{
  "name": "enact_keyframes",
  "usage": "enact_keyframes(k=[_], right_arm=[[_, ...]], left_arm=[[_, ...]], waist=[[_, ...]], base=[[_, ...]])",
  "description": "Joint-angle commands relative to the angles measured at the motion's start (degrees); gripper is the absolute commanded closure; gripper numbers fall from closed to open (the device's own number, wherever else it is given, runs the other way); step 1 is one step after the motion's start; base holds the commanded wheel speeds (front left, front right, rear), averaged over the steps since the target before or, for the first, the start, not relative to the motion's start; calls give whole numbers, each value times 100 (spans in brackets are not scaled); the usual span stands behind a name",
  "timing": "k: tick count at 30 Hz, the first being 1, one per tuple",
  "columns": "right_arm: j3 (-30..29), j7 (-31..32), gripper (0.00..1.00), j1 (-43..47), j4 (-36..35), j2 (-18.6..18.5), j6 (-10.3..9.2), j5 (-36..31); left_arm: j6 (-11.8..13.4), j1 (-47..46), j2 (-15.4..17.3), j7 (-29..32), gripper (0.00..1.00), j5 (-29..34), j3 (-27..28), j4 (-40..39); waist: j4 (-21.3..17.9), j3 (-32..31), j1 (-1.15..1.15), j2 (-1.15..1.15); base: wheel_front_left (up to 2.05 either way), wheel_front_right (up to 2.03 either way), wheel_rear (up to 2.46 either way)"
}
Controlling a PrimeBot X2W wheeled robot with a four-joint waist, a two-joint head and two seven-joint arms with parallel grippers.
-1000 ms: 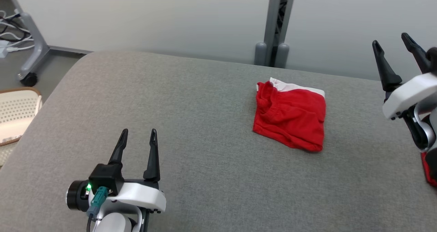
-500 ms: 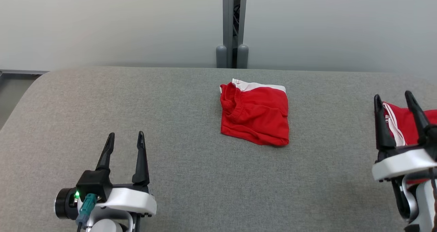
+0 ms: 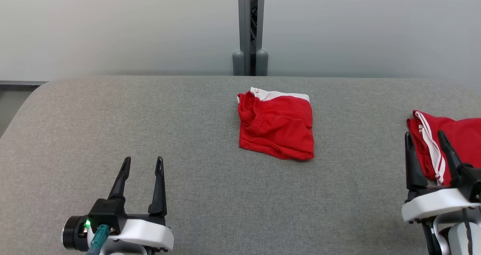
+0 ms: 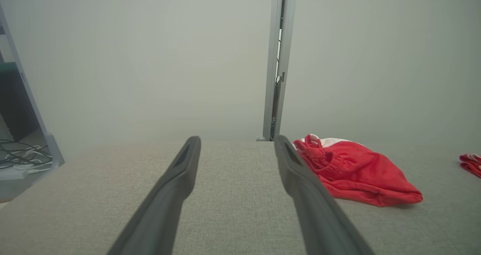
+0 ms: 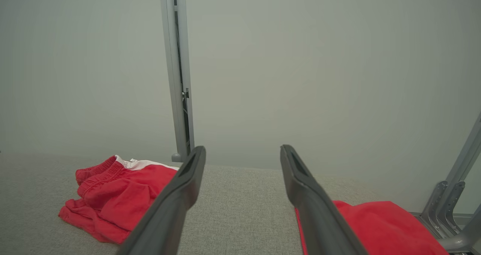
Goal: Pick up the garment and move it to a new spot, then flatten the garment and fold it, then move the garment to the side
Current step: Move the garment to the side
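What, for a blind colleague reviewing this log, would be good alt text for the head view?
A folded red garment with a white far edge lies near the middle of a grey table. A second red garment, white-striped, lies at the right edge by the right end effector; the left end effector sits lower left, both open and empty.

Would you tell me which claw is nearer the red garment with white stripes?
Right. The right claw sits right at the striped garment; the left claw is far across the table.
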Motion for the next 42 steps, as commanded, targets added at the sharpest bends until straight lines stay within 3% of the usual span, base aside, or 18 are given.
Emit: enact_keyframes(k=[1,6,11,15,20,28,42], right_arm=[[-25,-7,0,23,6,-7,1,-28],[0,-7,0,-13,193,4,1,83],[206,-7,0,-203,770,-7,1,594],[554,115,0,-628,1460,-158,1,1388],[1150,733,0,-1349,2022,-517,1,2640],[1402,1418,0,-2072,2580,-836,2,3978],[1700,1813,0,-2782,3530,-1027,7,5013]], left_arm=[[-41,2,24,-14,0,15,-9,13],[-80,-56,25,-14,0,28,-81,62],[-111,-100,23,-14,0,53,-161,95],[-131,-209,23,-14,0,65,-233,114],[-140,-369,21,-14,0,123,-334,172],[-91,-569,23,-14,0,97,-355,100],[10,-663,21,-14,0,-31,-525,8]], waist=[[25,4,0,0],[137,49,0,0],[290,176,0,0],[485,454,0,0],[806,870,0,0],[1261,1259,0,0],[1821,1638,0,0]], base=[[0,0,0],[0,0,0],[0,0,0],[0,0,0],[0,0,0],[0,0,0],[0,0,0]])
